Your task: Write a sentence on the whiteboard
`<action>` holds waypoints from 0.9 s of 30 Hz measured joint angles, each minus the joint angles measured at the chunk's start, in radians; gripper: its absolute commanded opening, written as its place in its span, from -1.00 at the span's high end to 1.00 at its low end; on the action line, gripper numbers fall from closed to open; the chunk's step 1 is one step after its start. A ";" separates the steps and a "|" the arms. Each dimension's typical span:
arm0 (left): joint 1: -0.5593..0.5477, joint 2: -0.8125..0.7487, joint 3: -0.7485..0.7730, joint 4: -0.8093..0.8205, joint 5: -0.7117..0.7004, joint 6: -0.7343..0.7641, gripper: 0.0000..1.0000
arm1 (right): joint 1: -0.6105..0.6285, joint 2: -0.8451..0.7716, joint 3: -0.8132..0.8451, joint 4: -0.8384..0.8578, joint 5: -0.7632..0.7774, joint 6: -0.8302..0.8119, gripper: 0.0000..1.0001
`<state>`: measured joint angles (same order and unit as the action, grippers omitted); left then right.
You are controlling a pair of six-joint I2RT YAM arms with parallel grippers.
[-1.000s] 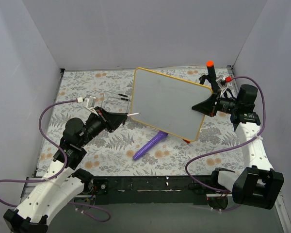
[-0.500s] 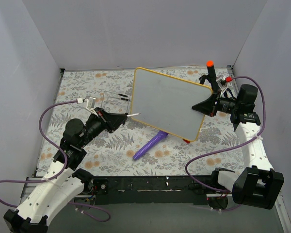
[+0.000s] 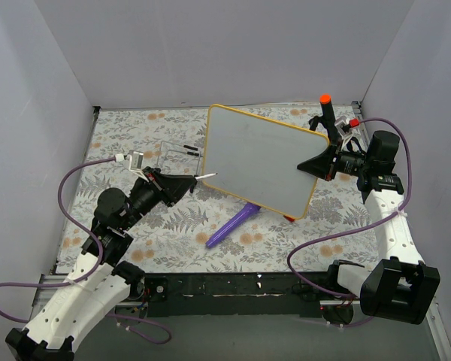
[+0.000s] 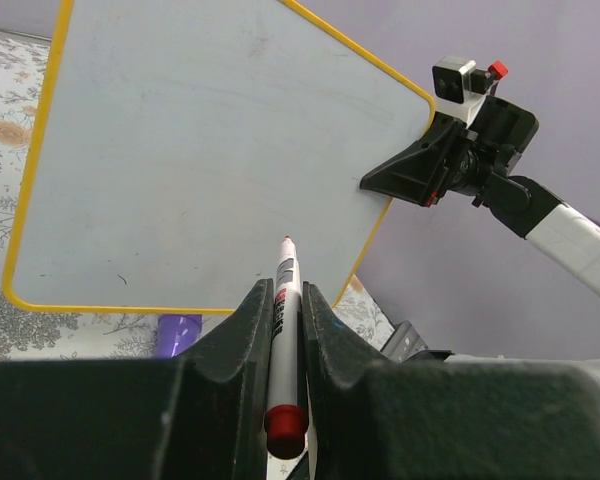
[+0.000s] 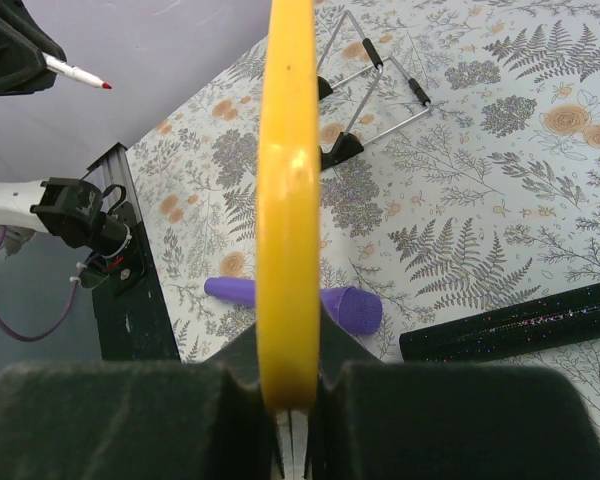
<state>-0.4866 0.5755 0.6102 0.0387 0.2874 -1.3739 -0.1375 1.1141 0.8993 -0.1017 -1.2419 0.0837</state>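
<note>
Your left arm has eased slightly back and to the left since the earlier frame. The board [image 3: 259, 162] and the right arm have not shifted.

From above, the board stands tilted over the counter [image 3: 135, 135]. The right claw [image 3: 316, 164] is clamped on its right edge. The left claw [image 3: 188, 182] is closed on a marker [image 3: 205, 177], whose tip sits at the board's lower-left edge. No writing shows on the board.

From the left wrist, the marker's red tip points at the white face just above the bottom frame. You cannot tell whether it touches.

From the right wrist, the yellow frame sits pinched between the jaws, with a purple cone [image 5: 310, 298] on the counter beyond.

The risk lies in that single-edge hold. Pen pressure far from the grip could swing the board or slip it loose. Starting this low could also run the tip off the frame.
</note>
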 measured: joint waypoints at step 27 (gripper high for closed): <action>0.000 0.096 -0.015 0.151 0.045 -0.070 1.00 | 0.000 -0.001 -0.013 0.031 -0.012 0.037 0.97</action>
<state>-0.4866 0.6716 0.5949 0.1898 0.3325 -1.4441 -0.1371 1.1133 0.8860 -0.0711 -1.2537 0.1207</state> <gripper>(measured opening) 0.109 0.101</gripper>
